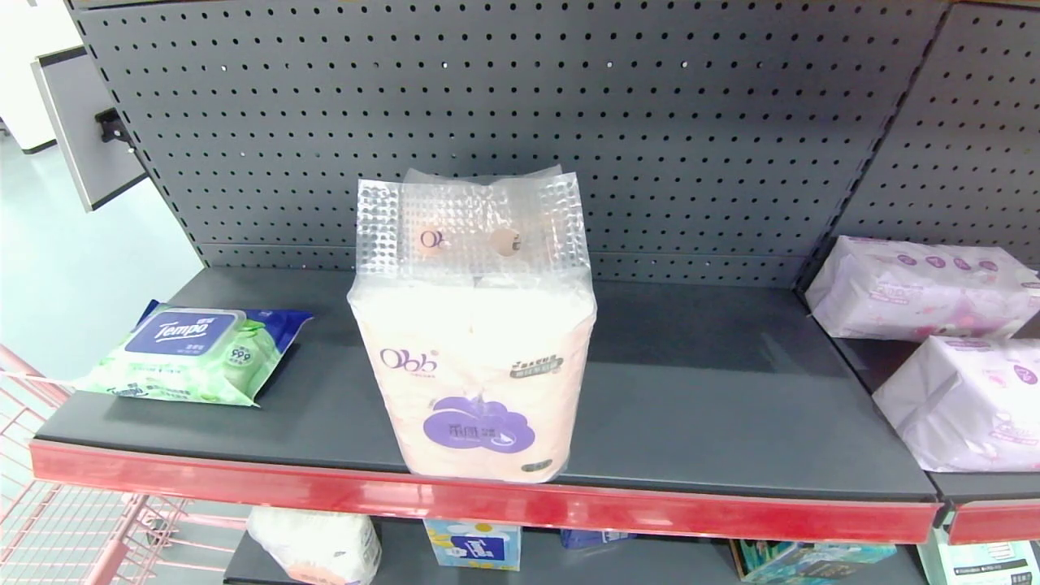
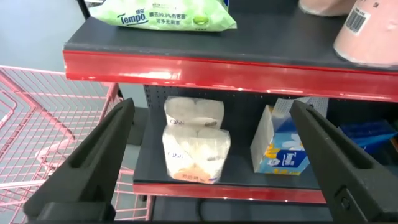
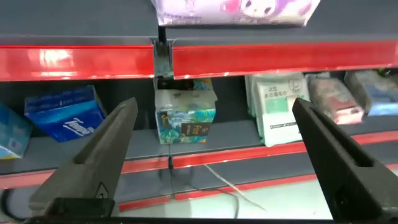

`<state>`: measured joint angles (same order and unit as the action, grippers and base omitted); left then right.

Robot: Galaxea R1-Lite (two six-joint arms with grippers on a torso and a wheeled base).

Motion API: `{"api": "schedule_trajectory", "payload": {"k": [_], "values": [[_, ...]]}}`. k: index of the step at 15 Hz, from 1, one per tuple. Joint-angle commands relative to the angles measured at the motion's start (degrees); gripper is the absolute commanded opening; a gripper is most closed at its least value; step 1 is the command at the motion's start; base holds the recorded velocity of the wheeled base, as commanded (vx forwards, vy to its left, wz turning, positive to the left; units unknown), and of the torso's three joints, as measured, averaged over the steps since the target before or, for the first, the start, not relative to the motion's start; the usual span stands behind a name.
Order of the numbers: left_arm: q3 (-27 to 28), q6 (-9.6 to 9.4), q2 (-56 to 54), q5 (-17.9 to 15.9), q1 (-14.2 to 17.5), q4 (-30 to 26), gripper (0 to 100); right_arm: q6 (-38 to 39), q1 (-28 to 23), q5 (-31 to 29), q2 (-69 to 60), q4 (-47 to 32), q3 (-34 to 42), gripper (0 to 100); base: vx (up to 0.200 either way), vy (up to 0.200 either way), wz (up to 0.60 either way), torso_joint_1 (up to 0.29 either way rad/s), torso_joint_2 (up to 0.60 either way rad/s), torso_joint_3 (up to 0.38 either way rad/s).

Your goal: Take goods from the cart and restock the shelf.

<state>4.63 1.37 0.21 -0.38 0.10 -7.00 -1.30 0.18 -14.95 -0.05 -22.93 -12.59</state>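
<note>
Grey pegboard (image 1: 569,97) backs the shelf (image 1: 691,382). The roll pack (image 1: 475,357) at its front edge looks light, squashy and slick, so squeeze its sides. Left gripper (image 2: 211,106) and right gripper (image 3: 214,102) gape below the shelf.

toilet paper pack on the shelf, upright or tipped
Upright: the toilet paper pack stands on its base on the shelf, handle flap up.

A: Fixture colours?
B: Dark grey shelf (image 1: 691,382), red front strip (image 1: 487,496), grey pegboard (image 1: 487,97) with dotted holes.
A: Goods?
B: Cream roll pack (image 1: 475,366), purple cloud print. Green-white wipes pack (image 1: 191,353), blue label. White-lilac tissue packs (image 1: 918,288), pink prints. Pink wire cart (image 1: 49,520). My left gripper (image 2: 211,106) and right gripper (image 3: 214,102): dark grey.
</note>
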Motion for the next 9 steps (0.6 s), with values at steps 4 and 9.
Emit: {"api": "schedule_trajectory", "payload": {"k": [4,9], "values": [[-0.15,0.13,-0.21,-0.06,-0.01,0.05,100,2.71,-0.01,1.15,0.05,14.67,7.5,100,0.0,0.0,0.0,0.0,0.0,0.0],[-4.54,-0.93,-0.21,-1.91,-0.01,6.82,100,-2.56,-0.01,9.58,0.05,24.69,11.71,100,0.0,0.0,0.0,0.0,0.0,0.0]]}}
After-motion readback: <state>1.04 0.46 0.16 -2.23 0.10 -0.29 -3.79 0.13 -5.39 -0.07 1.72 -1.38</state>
